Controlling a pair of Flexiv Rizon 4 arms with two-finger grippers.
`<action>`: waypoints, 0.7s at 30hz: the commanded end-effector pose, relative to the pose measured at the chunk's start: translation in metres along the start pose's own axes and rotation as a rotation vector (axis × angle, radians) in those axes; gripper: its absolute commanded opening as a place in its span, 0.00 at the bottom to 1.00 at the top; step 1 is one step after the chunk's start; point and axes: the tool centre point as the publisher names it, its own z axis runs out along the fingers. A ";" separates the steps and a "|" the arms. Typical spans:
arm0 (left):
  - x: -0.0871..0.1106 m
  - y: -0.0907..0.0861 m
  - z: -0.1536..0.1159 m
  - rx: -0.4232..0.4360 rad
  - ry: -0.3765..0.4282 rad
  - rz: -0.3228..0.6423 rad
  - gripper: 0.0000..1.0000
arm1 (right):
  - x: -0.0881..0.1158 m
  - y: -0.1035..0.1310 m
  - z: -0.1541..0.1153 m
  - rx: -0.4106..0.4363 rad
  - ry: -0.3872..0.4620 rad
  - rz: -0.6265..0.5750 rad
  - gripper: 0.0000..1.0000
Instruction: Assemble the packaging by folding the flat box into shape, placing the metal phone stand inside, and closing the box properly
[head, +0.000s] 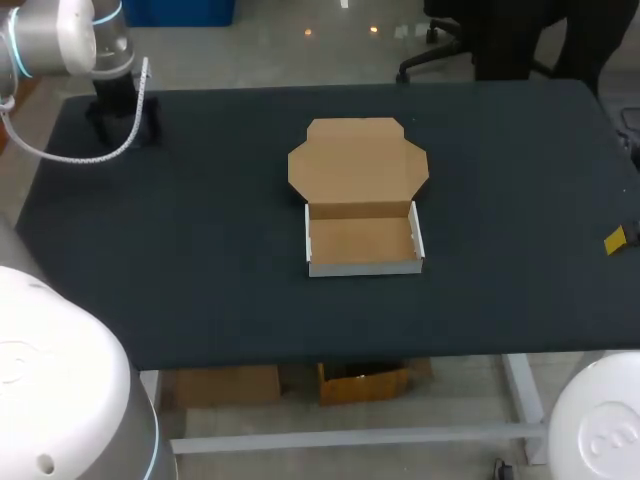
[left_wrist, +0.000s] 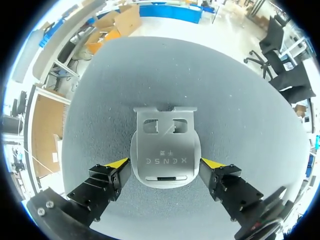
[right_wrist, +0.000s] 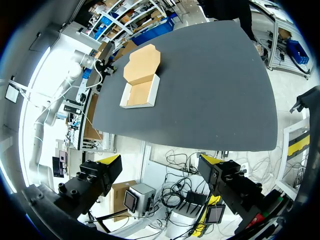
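Nearest, box: a brown cardboard packaging box with white outer walls stands folded into a tray at the middle of the dark desk, its lid flap lying open behind it.
Right gripper: fingers spread, off the desk's near edge.
Left gripper: far left corner, fingers spread.
Stand: flat silver metal phone stand lies on the desk between the left gripper's fingers, a yellow tip just beside each side.
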 end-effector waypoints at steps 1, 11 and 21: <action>0.001 -0.007 0.003 -0.012 -0.003 -0.001 0.91 | 0.000 -0.001 -0.001 -0.001 0.002 -0.001 1.00; 0.000 -0.010 0.004 -0.012 -0.001 -0.002 0.95 | 0.000 -0.001 -0.001 -0.001 0.002 -0.001 1.00; 0.001 -0.013 0.005 -0.012 -0.001 0.002 1.00 | 0.000 -0.001 -0.001 -0.001 0.002 -0.001 1.00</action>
